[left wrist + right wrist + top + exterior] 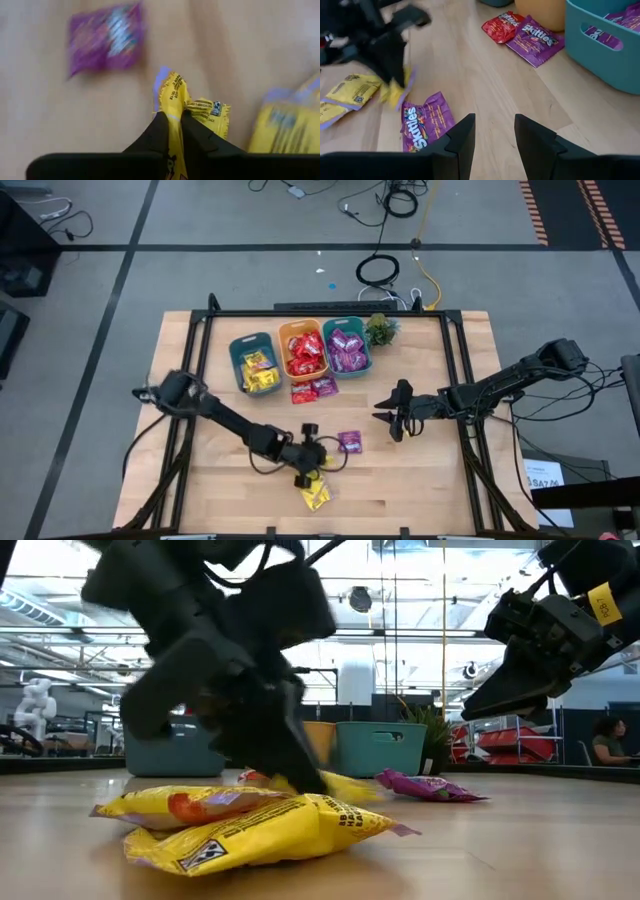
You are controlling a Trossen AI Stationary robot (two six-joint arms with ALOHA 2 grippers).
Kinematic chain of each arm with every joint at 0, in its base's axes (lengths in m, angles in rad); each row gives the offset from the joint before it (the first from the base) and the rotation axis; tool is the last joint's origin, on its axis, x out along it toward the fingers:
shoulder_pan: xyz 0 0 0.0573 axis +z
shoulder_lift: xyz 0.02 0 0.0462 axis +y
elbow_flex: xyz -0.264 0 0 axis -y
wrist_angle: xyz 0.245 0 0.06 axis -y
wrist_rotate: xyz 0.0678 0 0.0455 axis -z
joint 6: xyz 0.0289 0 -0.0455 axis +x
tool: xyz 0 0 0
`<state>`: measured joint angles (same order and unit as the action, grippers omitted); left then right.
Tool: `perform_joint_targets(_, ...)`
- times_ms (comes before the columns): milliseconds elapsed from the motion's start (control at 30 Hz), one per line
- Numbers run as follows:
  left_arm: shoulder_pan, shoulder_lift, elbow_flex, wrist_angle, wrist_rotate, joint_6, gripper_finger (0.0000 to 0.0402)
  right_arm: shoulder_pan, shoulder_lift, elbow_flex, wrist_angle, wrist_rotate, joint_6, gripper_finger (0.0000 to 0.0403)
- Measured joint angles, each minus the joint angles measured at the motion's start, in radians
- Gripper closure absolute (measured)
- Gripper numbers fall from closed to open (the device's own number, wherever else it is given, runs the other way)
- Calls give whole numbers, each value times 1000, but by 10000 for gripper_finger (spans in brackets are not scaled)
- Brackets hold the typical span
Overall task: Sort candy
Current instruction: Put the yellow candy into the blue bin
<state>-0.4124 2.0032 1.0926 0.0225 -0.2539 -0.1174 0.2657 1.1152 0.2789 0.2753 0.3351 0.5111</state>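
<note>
Candy packets, small and shiny in red, purple and yellow, are spread across a pale wooden table (430, 480) whose far edge carries a row of three plastic bins. Taking the middle orange bin (304, 350) as the landmark: it is full of red packets, the teal bin (253, 363) on its left holds yellow ones, and the teal bin (347, 346) on its right holds purple ones, with a small green plant (381, 329) just beyond that. Directly in front of the orange bin, a loose red packet (303, 393) and a loose purple packet (324, 387) lie touching each other on the wood. Farther toward the near edge from the orange bin, the left gripper (308, 466) is pinched onto a crumpled yellow packet (197, 107), its two dark fingers (155, 135) pressed together with the wrapper squeezed between them. Another purple packet (349, 441) lies just beside that gripper, on the side nearer the orange bin, and two more yellow packets (315, 495) rest stacked on the table nearer the front edge. The right gripper (393, 421) hangs above the table off to the right of the orange bin, well apart from the candy, its fingers (462, 137) parted with nothing between them.
</note>
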Motion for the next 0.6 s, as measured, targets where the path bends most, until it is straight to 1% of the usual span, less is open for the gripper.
perform_joint_targets(100,21,-110,-2,-89,-17,-8,367,0,0,0,-4,0,-3,275)
perform_joint_targets(267,85,-371,-13,-416,-195,-149,368,0,0,1,-11,2,-22,275)
perform_joint_targets(367,144,-536,-38,-521,-273,-166,370,0,0,1,-10,4,-29,275)
perform_joint_targets(500,248,-761,-129,-668,-326,-232,375,0,0,1,-9,4,-30,275)
perform_joint_targets(600,337,-928,-243,-696,-342,-301,375,0,0,1,-8,4,-34,275)
